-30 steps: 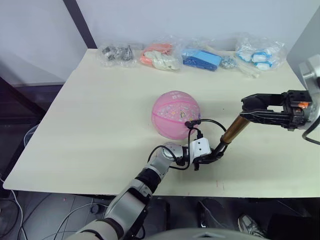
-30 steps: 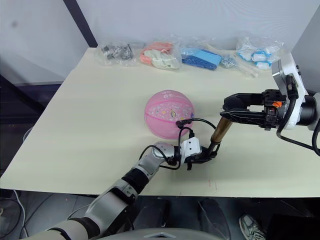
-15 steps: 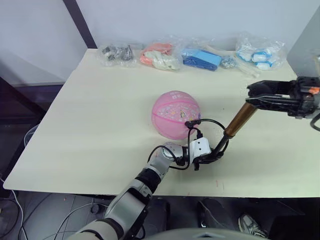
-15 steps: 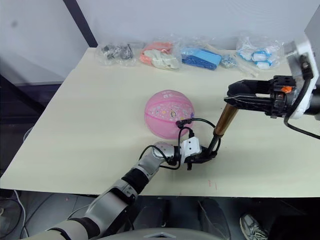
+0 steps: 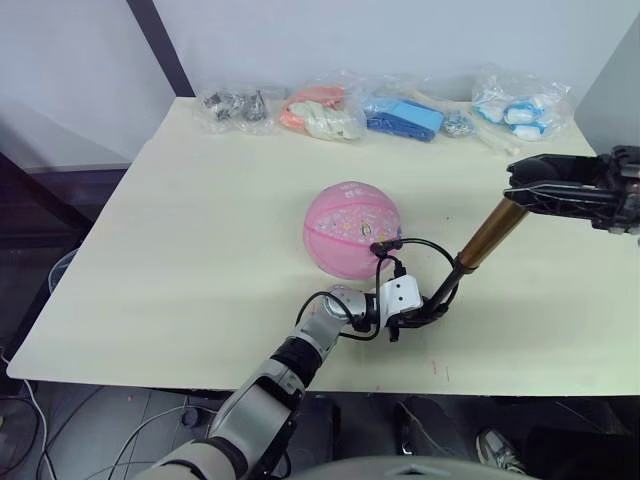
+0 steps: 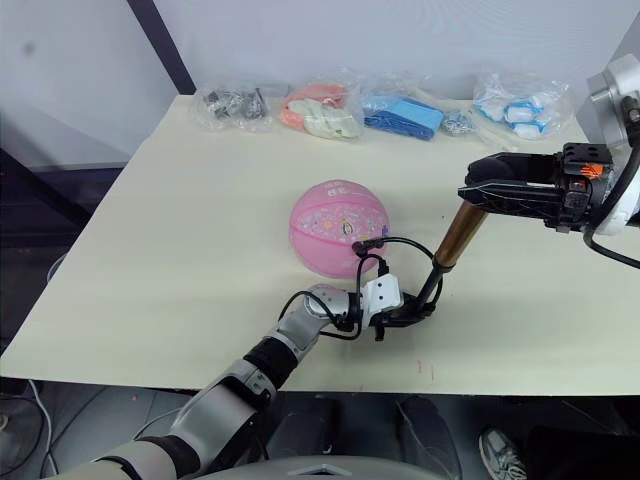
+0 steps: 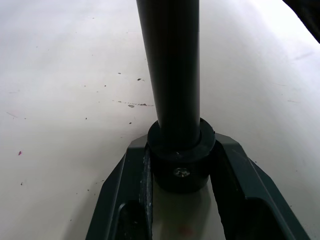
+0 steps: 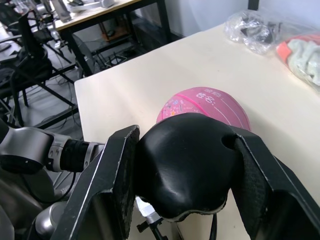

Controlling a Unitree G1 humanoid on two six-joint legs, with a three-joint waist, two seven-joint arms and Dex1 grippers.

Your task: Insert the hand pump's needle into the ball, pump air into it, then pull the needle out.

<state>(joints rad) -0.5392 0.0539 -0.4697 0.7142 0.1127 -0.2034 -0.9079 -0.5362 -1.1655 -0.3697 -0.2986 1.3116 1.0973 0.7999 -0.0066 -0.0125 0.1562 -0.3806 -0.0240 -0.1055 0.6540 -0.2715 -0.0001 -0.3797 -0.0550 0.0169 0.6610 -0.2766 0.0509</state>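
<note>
Mid-pumping, upstroke: right gripper clamped on the pump handle, drawn higher and farther from the ball than a second ago. Left gripper clamped on the pump's base against the counter. Needle probably seated in the valve.

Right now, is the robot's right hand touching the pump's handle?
Touching. The right wrist view shows the right hand with both fingers pressed against the handle.
</note>
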